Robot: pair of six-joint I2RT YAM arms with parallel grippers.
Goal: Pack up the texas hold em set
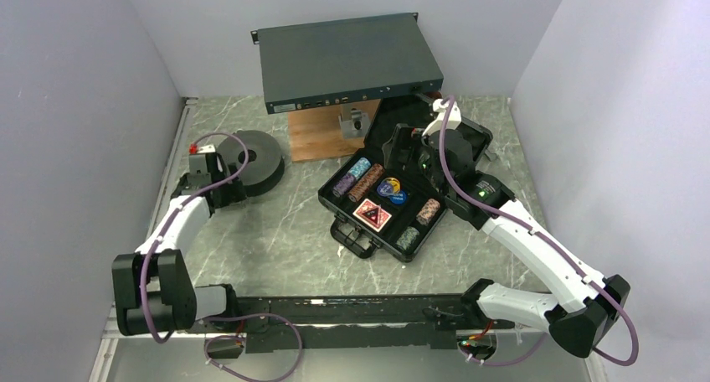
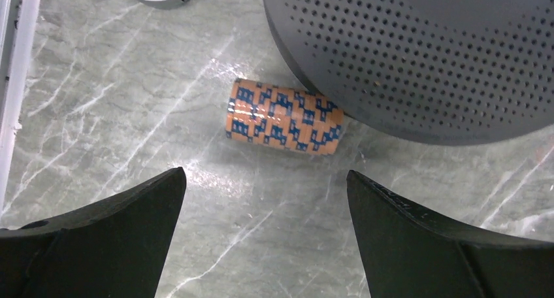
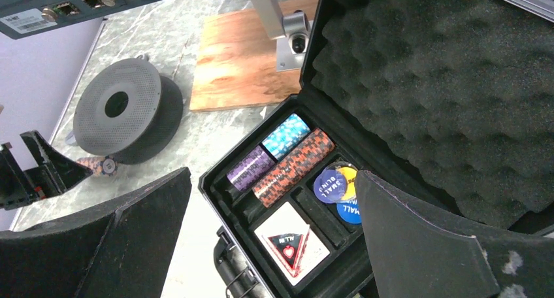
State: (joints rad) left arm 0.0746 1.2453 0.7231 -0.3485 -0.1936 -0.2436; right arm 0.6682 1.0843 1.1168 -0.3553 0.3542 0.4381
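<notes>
Now, step: probably picking up the stray orange-blue chip roll [image 2: 285, 117] for the case [image 3: 243, 144].
Roll location: on its side on the table [image 2: 98, 102], centre of the left wrist view, its right end touching or just beside the dark perforated spool [image 2: 418, 63]; cannot tell which.
Left end effector [image 2: 264, 174]: wide open, empty, above the roll.
How: descend straight and clamp the roll end to end. The frame-right finger needs to slip in beside the spool.
Right end effector [image 3: 273, 174]: wide open, empty, over the case tray.
Case: open, centre-right of the top view, with rolls, buttons and triangle inside.
In the way: spool crowds the roll. Grey box [image 1: 347, 59] and wood board [image 1: 322, 131] are upper centre, clear of the roll.
</notes>
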